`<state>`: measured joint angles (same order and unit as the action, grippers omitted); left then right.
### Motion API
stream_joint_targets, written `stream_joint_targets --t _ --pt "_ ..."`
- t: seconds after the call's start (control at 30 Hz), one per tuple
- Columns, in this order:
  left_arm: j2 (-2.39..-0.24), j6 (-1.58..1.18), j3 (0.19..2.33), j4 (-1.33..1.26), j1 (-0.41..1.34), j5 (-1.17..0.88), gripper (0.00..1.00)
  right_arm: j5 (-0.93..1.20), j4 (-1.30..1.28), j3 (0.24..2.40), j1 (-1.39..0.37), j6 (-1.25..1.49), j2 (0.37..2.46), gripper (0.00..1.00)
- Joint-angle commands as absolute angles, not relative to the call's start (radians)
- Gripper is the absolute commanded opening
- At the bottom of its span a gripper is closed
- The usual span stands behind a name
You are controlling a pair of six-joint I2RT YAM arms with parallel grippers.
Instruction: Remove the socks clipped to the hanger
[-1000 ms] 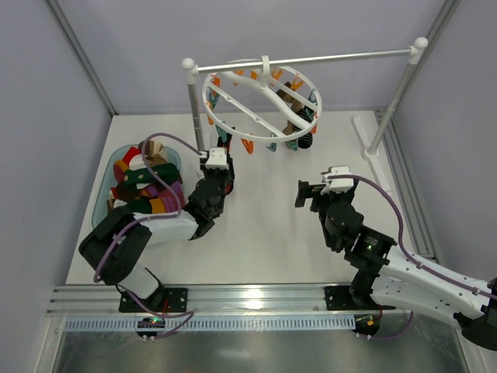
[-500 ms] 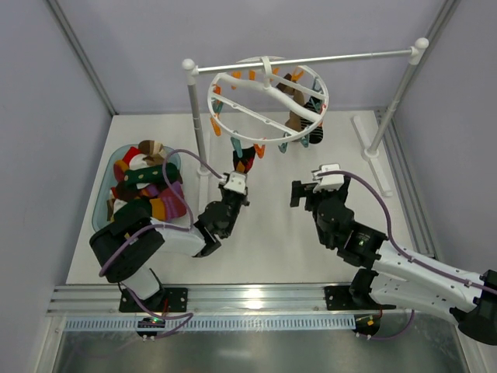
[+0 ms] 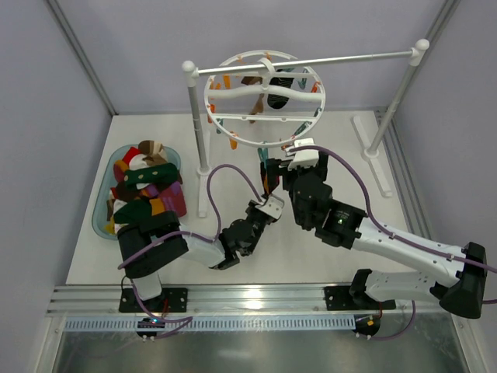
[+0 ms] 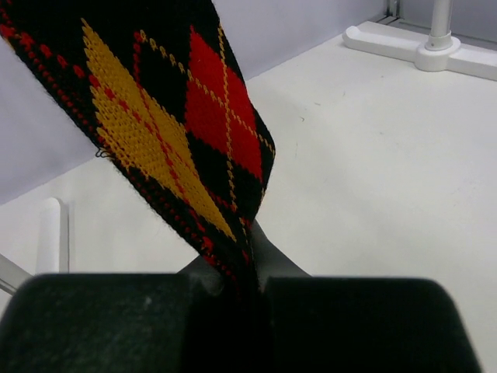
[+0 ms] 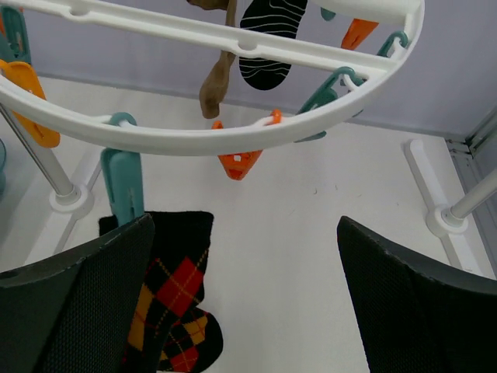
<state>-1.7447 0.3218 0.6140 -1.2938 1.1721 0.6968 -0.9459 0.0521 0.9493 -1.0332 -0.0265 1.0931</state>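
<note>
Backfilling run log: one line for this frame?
left gripper: shut on diamond sock | sock: in teal clip | right gripper: open, by hanger

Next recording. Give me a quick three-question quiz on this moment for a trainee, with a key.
1. True or false: the right gripper is shut.
2. What does the left gripper pinch? A nothing; B the diamond-pattern sock; C a towel.
3. What colour is the clip at that sock's top edge, under the hanger?
Key: 1 false; 2 B; 3 teal.
</note>
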Motion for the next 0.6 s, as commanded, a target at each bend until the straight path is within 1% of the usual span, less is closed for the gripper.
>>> stream_joint_targets --t 0.0,0.17,0.3,0.57 --pt "-1.778 0.409 0.675 -1.545 1.196 0.771 0.00 -1.008 0.068 1.043 -1.061 -0.078 1.120 0.99" --pt "-1.810 0.471 0.730 -1.545 1.215 0.814 0.00 -1.052 0.006 1.156 -1.089 -0.081 1.229 1.00" --pt "-1.810 0.494 0.736 -1.545 1.218 0.833 0.00 -1.080 -0.089 1.268 -1.100 -0.058 1.339 1.00" --pt "-1.809 0.506 0.729 -1.545 1.218 0.838 0.00 -1.153 -0.215 1.400 -1.127 -0.003 1.462 1.00"
